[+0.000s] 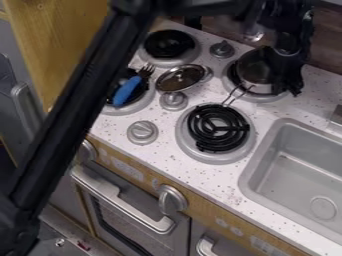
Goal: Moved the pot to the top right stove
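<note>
The black gripper (286, 70) hangs at the upper right, over the right side of the small metal pot (255, 72). That pot stands on the top right stove burner (262, 97), and its thin wire handle points down and left toward the front burner. The gripper hides the pot's right side, and whether it holds the pot cannot be made out.
The front right burner (217, 127) has a bare black coil. A shiny lid (180, 78) lies between burners; a blue-handled fork (127, 91) rests on the left one. The sink (300, 175) is at right. The arm crosses the left side.
</note>
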{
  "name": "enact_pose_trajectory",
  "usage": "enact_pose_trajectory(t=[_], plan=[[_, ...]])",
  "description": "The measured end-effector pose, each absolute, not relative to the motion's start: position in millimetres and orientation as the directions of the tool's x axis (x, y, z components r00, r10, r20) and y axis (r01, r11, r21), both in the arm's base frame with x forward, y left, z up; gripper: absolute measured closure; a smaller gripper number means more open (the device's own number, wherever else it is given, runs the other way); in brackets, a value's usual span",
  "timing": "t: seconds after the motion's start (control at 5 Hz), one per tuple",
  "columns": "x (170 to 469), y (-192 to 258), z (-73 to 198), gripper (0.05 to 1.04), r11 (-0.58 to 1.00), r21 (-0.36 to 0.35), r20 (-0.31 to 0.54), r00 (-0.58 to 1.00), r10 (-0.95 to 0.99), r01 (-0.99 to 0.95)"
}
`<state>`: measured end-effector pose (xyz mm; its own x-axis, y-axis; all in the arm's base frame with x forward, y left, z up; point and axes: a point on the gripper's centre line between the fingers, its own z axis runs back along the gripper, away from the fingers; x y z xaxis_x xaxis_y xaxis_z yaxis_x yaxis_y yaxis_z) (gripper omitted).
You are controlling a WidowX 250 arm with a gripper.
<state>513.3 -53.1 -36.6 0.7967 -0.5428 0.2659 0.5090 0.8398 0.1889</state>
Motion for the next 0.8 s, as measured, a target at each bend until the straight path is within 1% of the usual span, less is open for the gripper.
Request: enact_pose_trajectory(t=[0.4,0.6,0.8], plan=[[520.9,-53.2,-40.6,1.014,0.832,0.186,0.258,0.791,-0.554,0.522],[518.9,-49.9,-41.2,0.990,0.848,0.181,0.246,0.812,-0.530,0.499],[512.5,-40.4,-48.6,0.844,0.877,0.152,0.232,0.846,-0.480,0.456]])
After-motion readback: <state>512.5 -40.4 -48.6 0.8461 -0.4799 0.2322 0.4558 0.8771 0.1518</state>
